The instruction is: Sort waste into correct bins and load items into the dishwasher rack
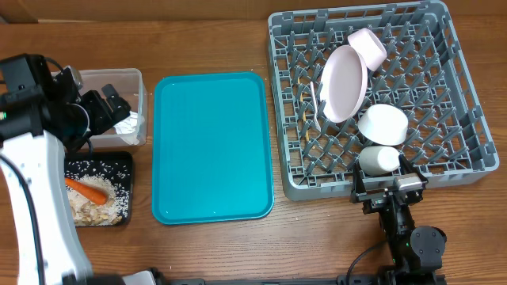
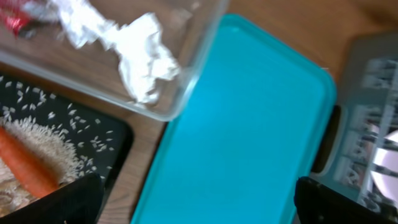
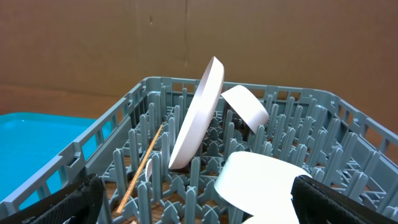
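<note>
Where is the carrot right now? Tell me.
Overhead view, far left: the carrot lies in the black tray on rice, next to the clear tub.

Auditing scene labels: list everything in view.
dishwasher rack: one, grey, right side
plate: one, pale pink, on edge in rack
small bowl: one, pale pink, rack, behind plate
bowl: one, white, rack
cup: one, white, rack front
chopsticks: tan, count unclear, rack, left of plate
teal tray: one, centre
clear tub: one, far left
tissues: crumpled, white, in tub
wrapper: one, red, in tub
black tray: one, front left
carrot: one, orange, black tray
rice: white, scattered, black tray
left gripper: open, black, above tub
right gripper: open, black, at rack front
</note>
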